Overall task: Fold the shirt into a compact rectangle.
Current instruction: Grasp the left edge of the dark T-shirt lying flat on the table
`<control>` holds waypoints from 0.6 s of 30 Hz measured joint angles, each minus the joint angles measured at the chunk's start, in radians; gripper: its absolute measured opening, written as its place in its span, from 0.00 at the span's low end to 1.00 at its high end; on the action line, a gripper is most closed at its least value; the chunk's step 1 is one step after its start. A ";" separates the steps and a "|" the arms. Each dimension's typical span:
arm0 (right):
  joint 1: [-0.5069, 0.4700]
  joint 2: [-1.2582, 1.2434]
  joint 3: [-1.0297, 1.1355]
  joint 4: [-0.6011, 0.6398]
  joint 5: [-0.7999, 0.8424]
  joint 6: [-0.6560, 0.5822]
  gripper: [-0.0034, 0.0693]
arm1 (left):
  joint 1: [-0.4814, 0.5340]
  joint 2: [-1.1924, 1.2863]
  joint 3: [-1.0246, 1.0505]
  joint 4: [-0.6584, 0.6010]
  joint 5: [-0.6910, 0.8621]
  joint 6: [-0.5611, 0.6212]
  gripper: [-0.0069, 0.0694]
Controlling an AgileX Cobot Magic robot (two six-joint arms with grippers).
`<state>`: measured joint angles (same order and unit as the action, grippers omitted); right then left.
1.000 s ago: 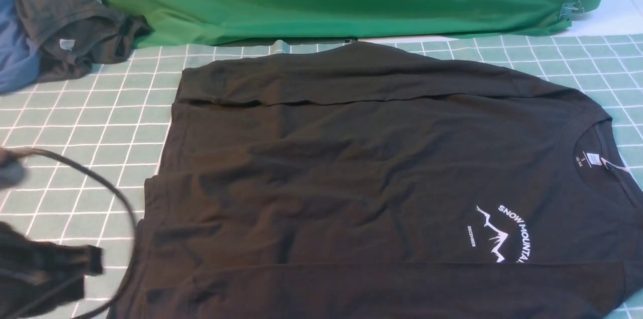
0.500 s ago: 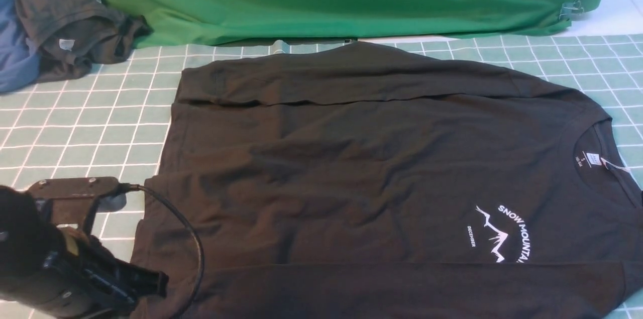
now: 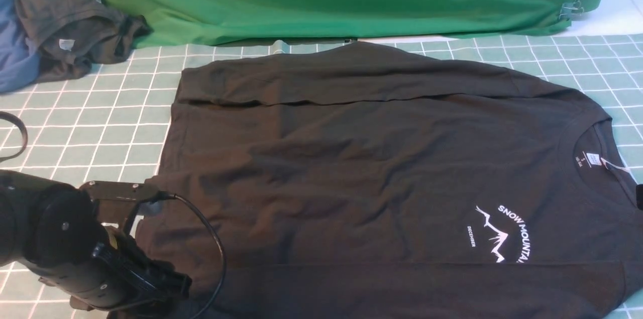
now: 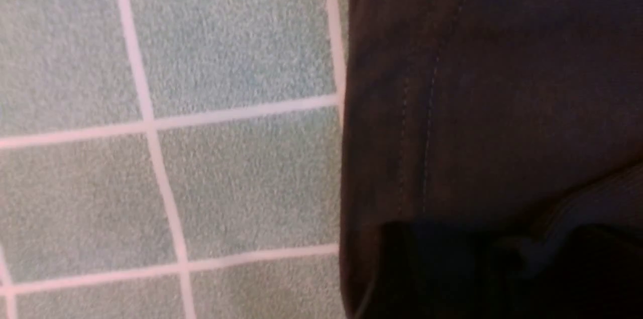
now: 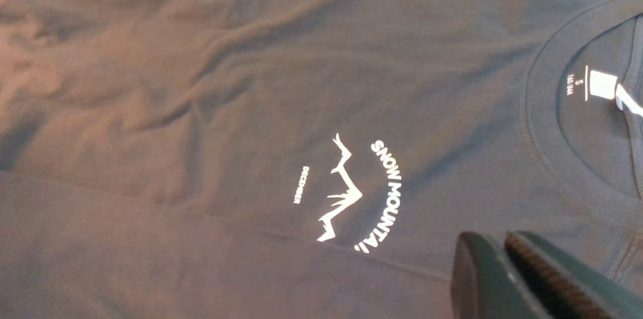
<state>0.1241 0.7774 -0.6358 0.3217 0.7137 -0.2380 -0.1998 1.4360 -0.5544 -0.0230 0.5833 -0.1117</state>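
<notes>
reaching for the hem, sleeves already folded in

at the left, the left gripper (image 3: 168, 281) hangs over the near hem corner of the shirt (image 3: 351, 173). its jaws are lost against the dark cloth, so i cannot tell how wide they stand, and nothing looks lifted. the shirt lies flat on the checked mat (image 3: 100, 108), hem to the left and collar to the right. the far sleeve appears folded in along the back edge and the near sleeve along the front edge, so the narrowing looks done. what is left, by my reading, is doubling the long strip from hem towards collar. at the right, the right gripper (image 5: 495, 238) hovers at the right edge, by the collar, jaws nearly together and holding nothing.

a second ago the left gripper hung higher at the mat's left edge, clear of the cloth. now it is in over the hem corner, its cable (image 3: 213, 243) trailing across the fabric. the shirt has not shifted.
</notes>
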 joint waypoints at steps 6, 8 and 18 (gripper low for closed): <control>0.000 0.000 0.009 0.000 -0.025 0.000 0.14 | 0.000 0.013 -0.002 -0.024 -0.018 0.068 0.67; 0.000 0.000 0.010 0.000 -0.025 0.000 0.15 | 0.000 0.016 -0.005 -0.035 -0.011 0.095 0.62; 0.000 0.000 0.010 0.000 -0.026 0.000 0.15 | 0.000 -0.019 -0.142 -0.014 0.217 0.081 0.56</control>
<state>0.1241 0.7774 -0.6258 0.3217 0.6874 -0.2380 -0.1998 1.4172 -0.6964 -0.0367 0.8000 -0.0305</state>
